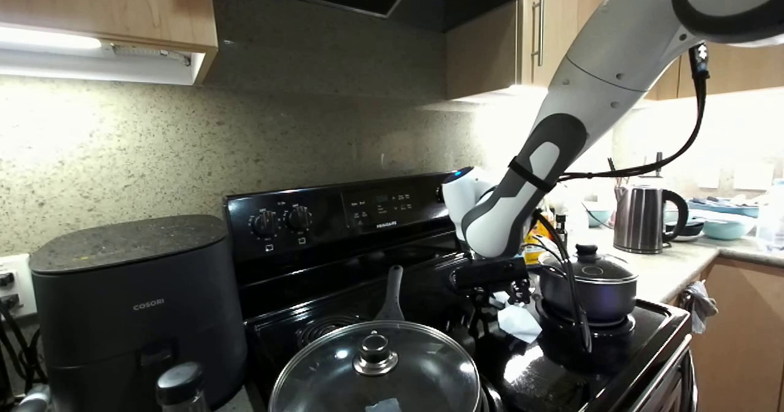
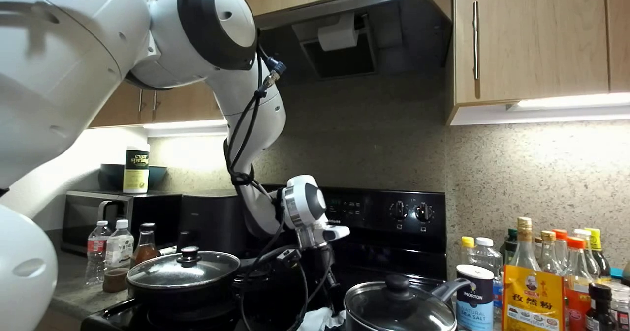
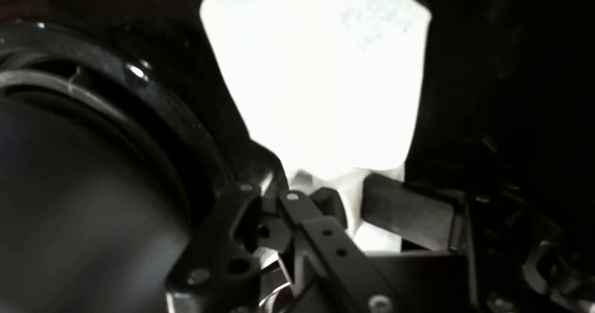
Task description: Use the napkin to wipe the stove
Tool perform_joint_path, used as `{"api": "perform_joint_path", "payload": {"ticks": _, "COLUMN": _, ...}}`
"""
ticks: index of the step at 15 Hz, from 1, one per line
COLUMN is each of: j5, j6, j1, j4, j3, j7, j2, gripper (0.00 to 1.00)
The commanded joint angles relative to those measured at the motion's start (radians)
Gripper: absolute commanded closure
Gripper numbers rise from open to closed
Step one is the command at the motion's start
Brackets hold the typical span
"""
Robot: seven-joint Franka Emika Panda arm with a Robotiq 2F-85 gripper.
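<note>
Gripper (image 3: pixel 354 201) is the closest thing to the lens in the wrist view, and as far as I can tell it's clamped on the napkin (image 3: pixel 320 83): crumpled white bits show between the jaws, and the rest spreads out past them in one broad flap. That flap is down at the stove (image 1: pixel 551 384), between the glass-lidded pan (image 2: pixel 182 284) and the smaller lidded pot (image 1: pixel 595 295), nearer the pot in both exterior views. Can't tell how much of it actually presses on the black top.

Handling-wise, my guess is it weighs basically nothing, so weight won't pull it loose. It's probably soft and limp though: no stiffness to push with, so shoving the loose end forward would likely just fold it under. Dragging should go better. Paper or thin cloth, can't say, but if it's paper I'd expect tearing once it's damp or snagged. Dry on that glossy top it should slide easily.

Where to hold: the bunched part. I'd take more of the middle, so there's a thick wad under the jaws and no bare gripper rubbing the stove.
</note>
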Motion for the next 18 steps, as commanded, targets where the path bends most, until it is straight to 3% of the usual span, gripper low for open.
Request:
{"api": "perform_joint_path", "payload": {"ticks": 1, "j5": 0.092, "j6": -0.046, "j1": -0.012, "j4": -0.077, "j3": 0.1, "j7": -0.153, "j2": -0.079, "gripper": 1.0}}
{"api": "perform_joint_path", "payload": {"ticks": 4, "j5": 0.163, "j6": -0.094, "j1": -0.015, "j4": -0.097, "j3": 0.159, "j7": -0.275, "j2": -0.113, "gripper": 1.0}}
{"api": "perform_joint_path", "payload": {"ticks": 8, "j5": 0.209, "j6": -0.189, "j1": -0.012, "j4": -0.1, "j3": 0.17, "j7": -0.322, "j2": -0.121, "gripper": 1.0}}
{"api": "perform_joint_path", "payload": {"ticks": 9, "j5": 0.214, "j6": -0.212, "j1": -0.011, "j4": -0.097, "j3": 0.166, "j7": -0.315, "j2": -0.124, "gripper": 0.75}}
{"api": "perform_joint_path", "payload": {"ticks": 10, "j5": 0.218, "j6": -0.229, "j1": -0.012, "j4": -0.096, "j3": 0.164, "j7": -0.317, "j2": -0.127, "gripper": 0.74}}
{"api": "perform_joint_path", "payload": {"ticks": 18, "j5": 0.21, "j6": -0.263, "j1": -0.017, "j4": -0.123, "j3": 0.166, "j7": -0.301, "j2": -0.243, "gripper": 0.24}}
